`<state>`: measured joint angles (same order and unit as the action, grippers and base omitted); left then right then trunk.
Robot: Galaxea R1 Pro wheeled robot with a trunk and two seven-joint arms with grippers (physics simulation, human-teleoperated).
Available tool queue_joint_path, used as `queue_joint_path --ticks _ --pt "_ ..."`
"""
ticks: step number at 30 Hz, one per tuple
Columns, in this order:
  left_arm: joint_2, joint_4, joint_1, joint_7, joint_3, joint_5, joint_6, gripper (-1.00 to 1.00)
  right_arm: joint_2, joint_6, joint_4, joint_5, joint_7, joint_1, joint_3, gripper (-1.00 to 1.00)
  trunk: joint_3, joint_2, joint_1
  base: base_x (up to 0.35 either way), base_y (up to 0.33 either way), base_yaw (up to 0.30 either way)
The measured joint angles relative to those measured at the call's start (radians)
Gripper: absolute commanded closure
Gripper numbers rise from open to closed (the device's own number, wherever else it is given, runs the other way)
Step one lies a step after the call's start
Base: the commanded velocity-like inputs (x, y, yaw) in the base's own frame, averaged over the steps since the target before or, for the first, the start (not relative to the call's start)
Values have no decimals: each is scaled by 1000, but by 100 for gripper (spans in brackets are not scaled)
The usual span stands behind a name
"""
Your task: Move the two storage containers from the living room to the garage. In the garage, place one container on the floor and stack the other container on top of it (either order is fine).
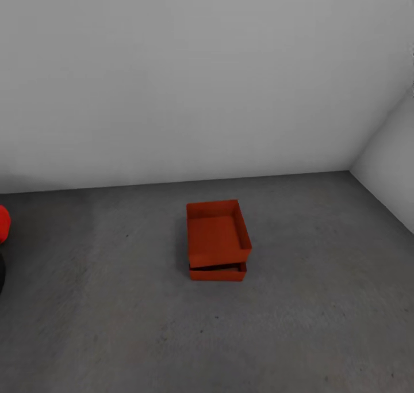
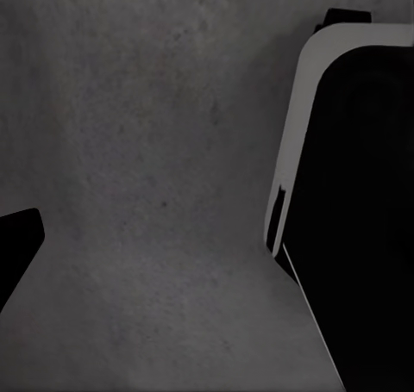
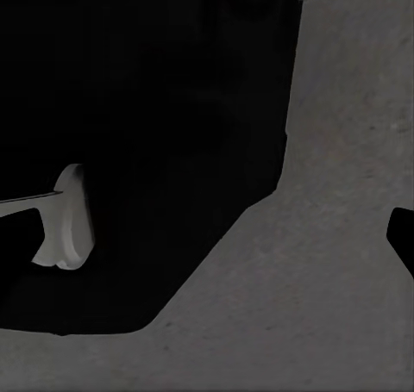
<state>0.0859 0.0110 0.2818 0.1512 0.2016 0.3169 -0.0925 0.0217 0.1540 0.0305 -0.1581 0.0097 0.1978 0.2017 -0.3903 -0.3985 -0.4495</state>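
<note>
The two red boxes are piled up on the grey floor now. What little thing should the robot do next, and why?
Probably nothing more than a small check, staying back. The upper container already sits on the lower container on the concrete floor, so the stack looks done. It sits slightly skewed, its near edge overhanging, so touching it might knock it off.

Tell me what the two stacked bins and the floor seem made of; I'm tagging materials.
The two storage containers: likely thin plastic, though unsure; uniform red-orange, matte, thin plain walls. The floor: looks like concrete, dark grey, matte, faintly speckled.
</note>
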Motion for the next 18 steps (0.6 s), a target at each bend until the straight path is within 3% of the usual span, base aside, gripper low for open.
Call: queue_joint_path --ticks 18 --pt "0 0 0 0 0 0 0 -100 2 0 0 -1 0 -7 2 -100 29 0 0 0 0 0"
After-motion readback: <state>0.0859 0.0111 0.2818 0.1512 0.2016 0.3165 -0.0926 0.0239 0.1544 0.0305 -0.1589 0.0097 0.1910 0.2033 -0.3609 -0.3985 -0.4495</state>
